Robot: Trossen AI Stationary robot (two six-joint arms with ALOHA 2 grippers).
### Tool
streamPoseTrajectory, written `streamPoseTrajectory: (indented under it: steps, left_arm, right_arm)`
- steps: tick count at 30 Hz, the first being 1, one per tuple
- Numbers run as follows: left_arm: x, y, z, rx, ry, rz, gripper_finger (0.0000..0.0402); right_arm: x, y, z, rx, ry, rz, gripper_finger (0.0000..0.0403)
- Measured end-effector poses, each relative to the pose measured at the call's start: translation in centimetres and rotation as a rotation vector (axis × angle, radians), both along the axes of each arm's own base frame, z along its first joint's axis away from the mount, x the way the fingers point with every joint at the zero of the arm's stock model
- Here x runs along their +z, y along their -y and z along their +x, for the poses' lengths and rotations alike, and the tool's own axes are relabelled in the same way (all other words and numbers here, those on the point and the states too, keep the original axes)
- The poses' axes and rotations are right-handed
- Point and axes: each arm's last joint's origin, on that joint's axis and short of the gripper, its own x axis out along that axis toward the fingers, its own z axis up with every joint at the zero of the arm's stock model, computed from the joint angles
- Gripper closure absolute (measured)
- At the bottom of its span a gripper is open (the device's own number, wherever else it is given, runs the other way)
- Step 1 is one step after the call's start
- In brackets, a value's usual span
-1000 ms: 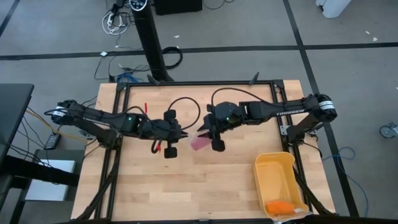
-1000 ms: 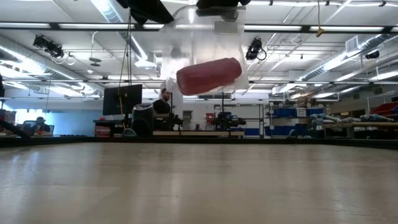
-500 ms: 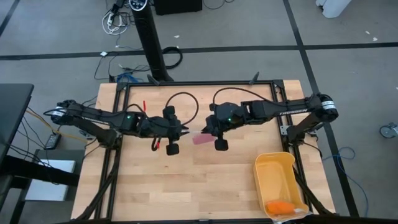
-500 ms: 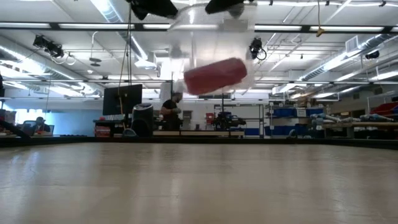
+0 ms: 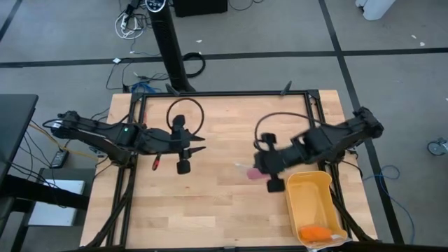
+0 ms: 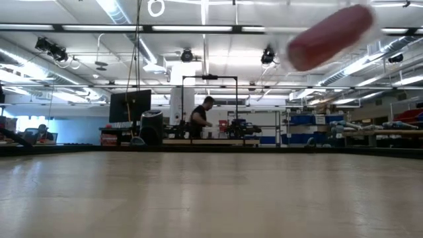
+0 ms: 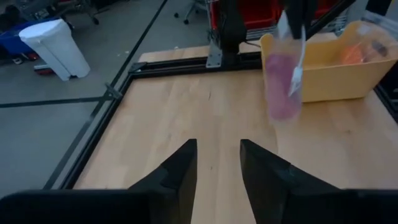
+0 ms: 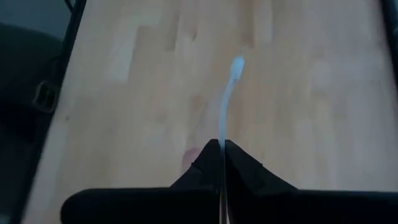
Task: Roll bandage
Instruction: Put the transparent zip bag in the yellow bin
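Note:
The bandage (image 7: 282, 87) is a pink roll inside a clear plastic bag (image 7: 297, 71). It hangs above the table's right half, and my right gripper (image 5: 255, 168) is shut on the bag. In the low view the roll (image 6: 329, 36) shows blurred, high above the tabletop. In the right wrist view the bag's thin edge (image 8: 227, 106) and a bit of the pink roll show ahead of my shut right gripper (image 8: 222, 146). My left gripper (image 7: 217, 158) stands open over the table's left half (image 5: 199, 145), well apart from the bag, with nothing between its fingers. My right gripper pinches the clear bag's upper edge (image 8: 224, 124) between its two shut fingers. It comes at the edge from above, slanting down. The bag hangs below the fingers with the pink roll (image 5: 246, 171) in its bottom, lifted clear of the table.
A yellow bin (image 5: 308, 210) stands at the table's near right corner, close beside the hanging bag, with a small orange object (image 5: 315, 232) in it. A black frame (image 5: 224, 94) runs round the wooden tabletop. A person stands in the room beyond the table.
My right gripper has swung with the bag from the table's middle toward the right and near edge, up to the yellow bin. The roll has risen in the low view. My left gripper has let go of the bag and risen.

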Motion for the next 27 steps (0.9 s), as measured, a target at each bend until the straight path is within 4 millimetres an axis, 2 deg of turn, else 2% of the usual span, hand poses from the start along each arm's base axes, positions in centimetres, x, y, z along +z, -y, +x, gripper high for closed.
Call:
streamPoseTrajectory:
  steps: [9,14,16,22,27]
  left_arm:
    - [0.0,0.2,-0.1,-0.009,-0.001,0.0,0.0272]
    - [0.0,0.2,-0.1,-0.006,0.001,-0.008,0.0272]
    - [0.0,0.2,-0.1,-0.005,0.001,-0.01,0.0272]
    - [0.0,0.2,-0.1,-0.005,0.001,-0.01,0.0272]
    - [0.0,0.2,-0.1,0.001,0.003,-0.024,0.0272]
  right_arm:
    - [-1.1,-4.9,-5.9,-0.174,-0.197,0.047,0.0403]
    - [-0.9,-6.4,-9.5,-0.281,-0.244,0.088,0.0403]
    - [-0.7,-7.2,-10.6,-0.262,-0.238,0.126,0.0403]
    - [0.0,-8.3,-13.4,-0.257,-0.215,0.2,0.0403]
    - [0.3,-8.6,-14.7,-0.274,-0.2,0.244,0.0403]
